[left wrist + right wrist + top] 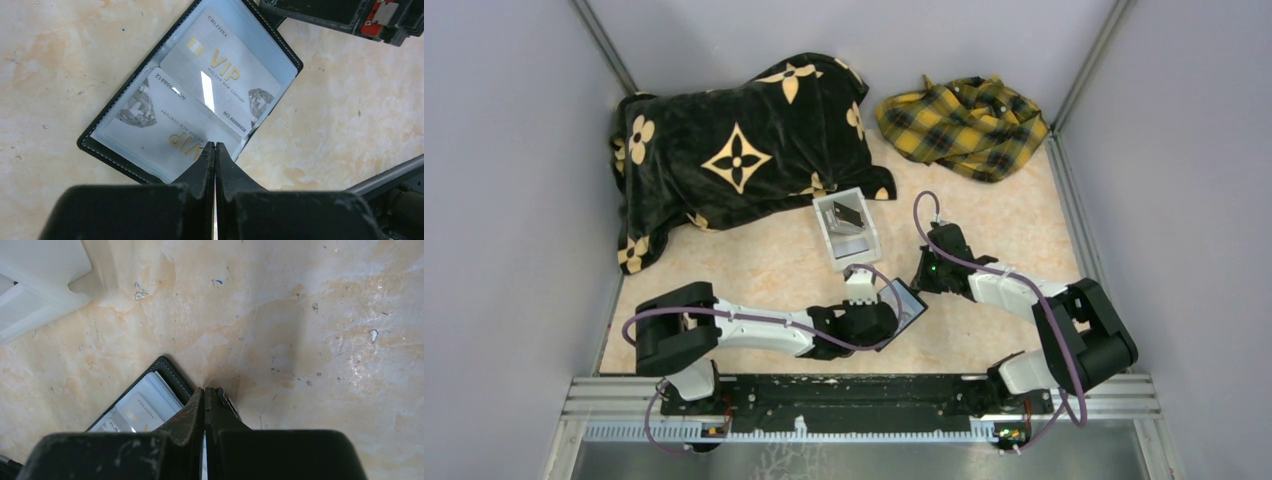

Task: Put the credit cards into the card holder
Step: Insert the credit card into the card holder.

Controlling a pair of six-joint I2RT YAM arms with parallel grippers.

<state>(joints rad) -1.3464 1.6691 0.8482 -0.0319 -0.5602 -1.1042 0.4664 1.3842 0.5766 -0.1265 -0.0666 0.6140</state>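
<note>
Once viewed from the left wrist, shows the left gripper (215, 146) clenched, fingers pressed flat together, tips right at the near long edge of the card holder (265, 42). Lies open and flat on the table (60, 60), spread directly ahead of those tips, clear sleeves facing up. Keeps two pale credit cards (222, 70) behind the sleeves, both marked VIP in gold: one just ahead of the tips, the other beyond it, further ahead and to the right. From the right wrist, shows the right gripper (204, 390) likewise clenched, jaws closed on each other, with a corner of the card holder just left of its tips; touching or apart, cannot tell. Further ahead and left of that gripper, a white open-top box (825, 233), with a dark card (847, 214) and a pale card (854, 246) inside. Well beyond both grippers, a black blanket (724, 140) with gold flowers and a yellow plaid cloth (964, 125).
</note>
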